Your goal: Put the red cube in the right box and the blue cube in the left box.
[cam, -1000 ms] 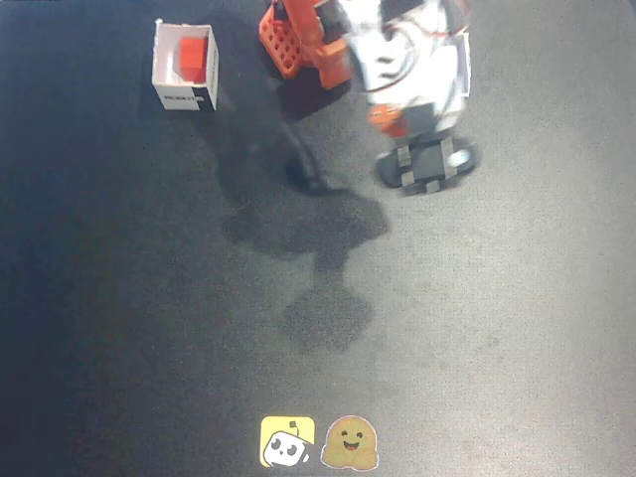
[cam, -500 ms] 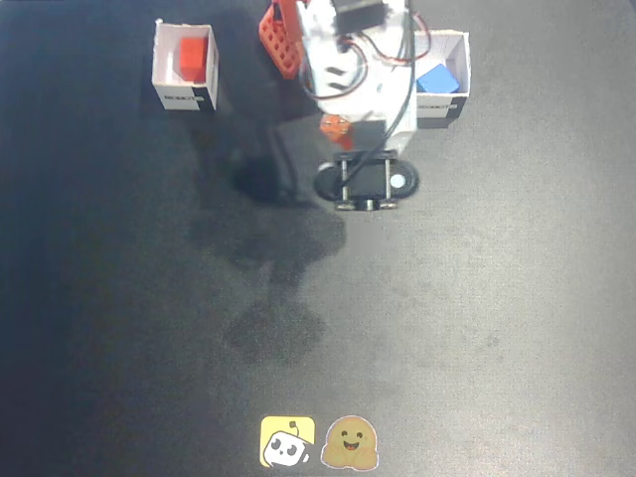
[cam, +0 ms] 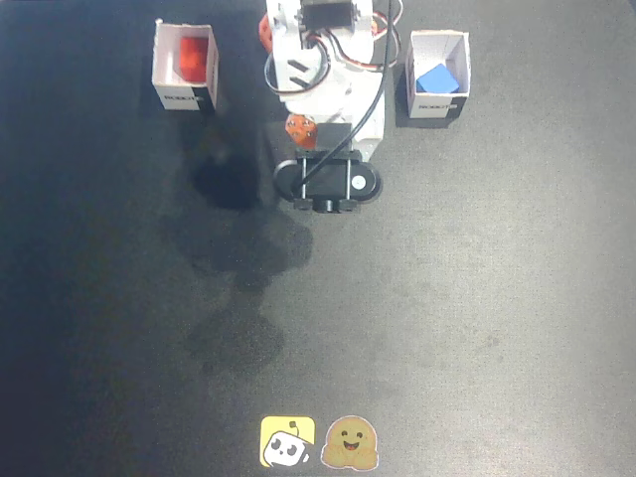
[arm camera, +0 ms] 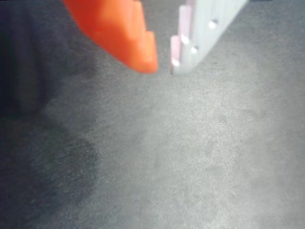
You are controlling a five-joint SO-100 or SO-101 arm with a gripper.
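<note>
Dark matte tabletop [cam: 477, 298]; shadows mid-left

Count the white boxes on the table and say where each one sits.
2. In the fixed view, one white box sits at upper left holding the red cube; the other white box sits at upper right holding the blue cube. None seems hidden.
</note>
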